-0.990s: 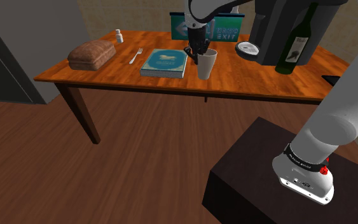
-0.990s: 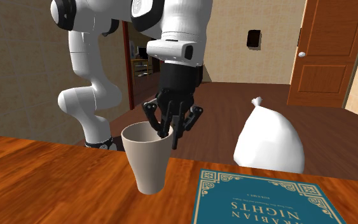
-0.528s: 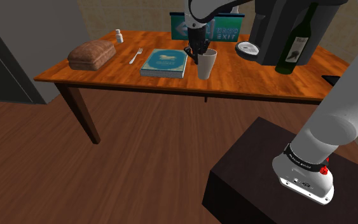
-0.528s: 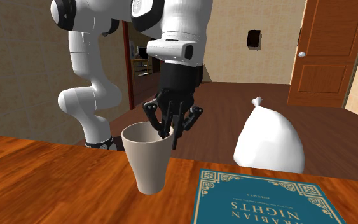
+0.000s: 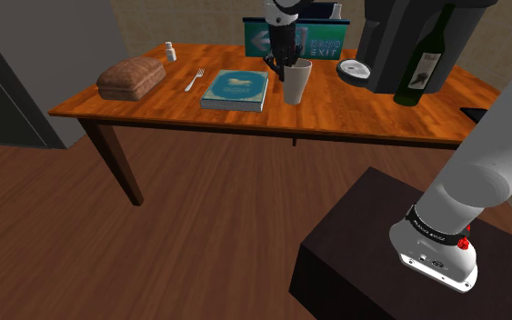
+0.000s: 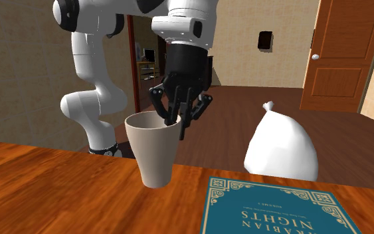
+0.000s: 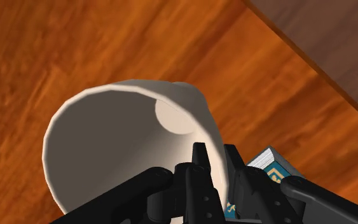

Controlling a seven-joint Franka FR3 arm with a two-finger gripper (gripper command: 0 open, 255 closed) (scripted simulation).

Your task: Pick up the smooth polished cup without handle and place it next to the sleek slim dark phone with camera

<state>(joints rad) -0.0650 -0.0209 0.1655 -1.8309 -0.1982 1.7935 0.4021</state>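
One thin rim-pinch, claw (image 6: 177, 126) clenched on the pale cup (image 6: 153, 156) at centre frame, and any quick swing could slip it onto the blue book (image 6: 278, 209) lower right.

The shoulder view looks down from behind the dark box stand (image 5: 363, 238), well back from the teal hardcover book (image 5: 236, 89). The second exterior view sits low beside it, facing the white arm (image 6: 97, 100). The wrist view looks down into the off-white handleless cup (image 7: 107, 143) beside its corner; all share both.
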